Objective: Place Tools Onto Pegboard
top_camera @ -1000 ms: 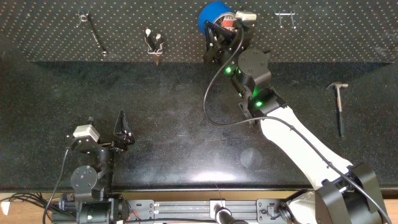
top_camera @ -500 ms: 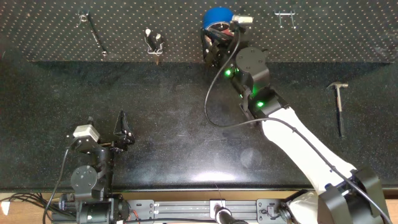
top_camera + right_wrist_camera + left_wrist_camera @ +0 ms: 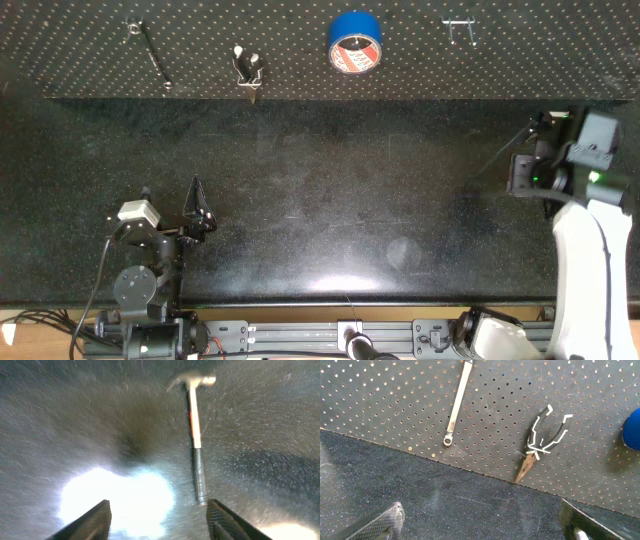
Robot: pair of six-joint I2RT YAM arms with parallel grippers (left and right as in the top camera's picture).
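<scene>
My left gripper (image 3: 480,527) sits spread wide, facing the wrench (image 3: 456,405) and pliers (image 3: 540,445) on the pegboard (image 3: 380,410). My right gripper (image 3: 160,520), fingers apart, hangs above the hammer (image 3: 195,435) lying flat on the table (image 3: 75,420), its handle end nearest me.

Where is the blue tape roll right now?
In the top view the blue tape roll is on the pegboard near the middle, between the pliers to its left and an empty hook to its right.
</scene>
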